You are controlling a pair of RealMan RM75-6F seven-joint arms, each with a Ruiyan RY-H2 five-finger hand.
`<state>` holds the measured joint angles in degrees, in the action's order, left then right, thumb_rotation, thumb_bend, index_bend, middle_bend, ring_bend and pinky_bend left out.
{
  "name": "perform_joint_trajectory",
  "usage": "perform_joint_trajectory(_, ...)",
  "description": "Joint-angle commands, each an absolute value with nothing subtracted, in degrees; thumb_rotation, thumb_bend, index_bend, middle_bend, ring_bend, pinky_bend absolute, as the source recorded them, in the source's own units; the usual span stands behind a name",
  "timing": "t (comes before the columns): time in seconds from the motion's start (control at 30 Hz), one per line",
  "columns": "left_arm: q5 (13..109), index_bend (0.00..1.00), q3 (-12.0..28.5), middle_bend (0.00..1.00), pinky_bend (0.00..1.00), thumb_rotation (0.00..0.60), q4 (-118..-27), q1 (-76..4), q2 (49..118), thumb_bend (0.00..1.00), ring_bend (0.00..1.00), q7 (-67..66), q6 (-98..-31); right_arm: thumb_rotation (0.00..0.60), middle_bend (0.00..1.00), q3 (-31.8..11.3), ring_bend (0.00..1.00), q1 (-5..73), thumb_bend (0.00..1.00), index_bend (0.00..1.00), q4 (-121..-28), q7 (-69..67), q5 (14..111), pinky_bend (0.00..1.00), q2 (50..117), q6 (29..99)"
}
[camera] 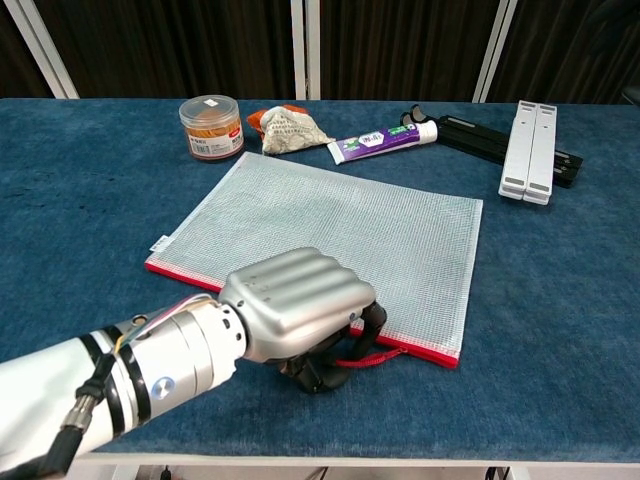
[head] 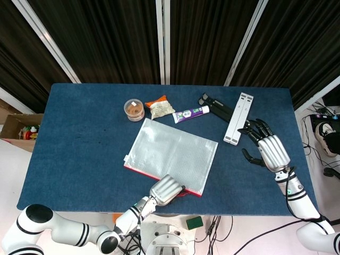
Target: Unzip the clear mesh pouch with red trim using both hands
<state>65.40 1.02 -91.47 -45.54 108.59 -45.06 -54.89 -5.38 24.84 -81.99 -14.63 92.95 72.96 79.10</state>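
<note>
The clear mesh pouch (head: 172,154) (camera: 340,220) lies flat mid-table, its red-trimmed zipper edge toward the front. My left hand (head: 166,190) (camera: 295,315) sits at that front edge with fingers curled around the red zipper pull cord (camera: 362,355), which stretches out to the right from under the fingers. The hand hides the slider itself. Over the table's right side, my right hand (head: 270,149) hovers with fingers spread, well away from the pouch; only the head view shows it.
Along the back stand a round jar (head: 134,110) (camera: 211,127), a snack packet (head: 160,107) (camera: 288,127) and a toothpaste tube (head: 190,113) (camera: 383,141). A white folding stand (head: 238,118) (camera: 530,138) and a black bar (head: 215,106) lie at the back right.
</note>
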Motion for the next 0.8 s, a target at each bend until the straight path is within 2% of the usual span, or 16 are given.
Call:
perform_joint_trajectory(0.03, 65.52, 0.51, 0.90, 0.83, 1.00, 0.600, -91.23, -45.54, 108.62, 0.35, 0.84, -45.10, -55.02, 0.600, 0.34, -5.36, 0.09, 24.83, 0.38, 0.27, -82.01, -14.66, 92.95, 0.12, 72.97, 79.06)
perform_joint_trajectory(0.47, 68.43, 0.55, 0.85, 0.83, 1.00, 0.600, -90.82, -44.91, 108.15, 0.60, 0.84, -42.66, -56.72, 0.600, 0.35, -4.89, 0.09, 24.85, 0.40, 0.27, -82.25, -14.49, 93.38, 0.12, 72.91, 78.69)
perform_joint_trajectory(0.57, 69.93, 0.55, 1.39, 0.83, 1.00, 0.600, -91.76, -44.31, 107.39, 0.60, 0.84, -41.26, -58.32, 0.600, 0.35, -4.04, 0.11, 25.14, 0.43, 0.26, -82.69, -14.62, 94.47, 0.16, 72.42, 77.98)
perform_joint_trajectory(0.67, 72.74, 0.56, 2.14, 0.83, 1.00, 0.600, -93.93, -43.19, 105.98, 0.60, 0.85, -38.00, -61.03, 0.600, 0.37, -2.16, 0.16, 25.92, 0.45, 0.29, -83.93, -15.72, 96.72, 0.25, 71.35, 76.20)
perform_joint_trajectory(0.8, 76.25, 0.56, 2.90, 0.83, 1.00, 0.600, -97.37, -42.03, 103.73, 0.59, 0.85, -33.62, -63.68, 0.600, 0.39, -0.28, 0.17, 27.27, 0.44, 0.35, -85.87, -14.57, 99.31, 0.27, 71.22, 73.67)
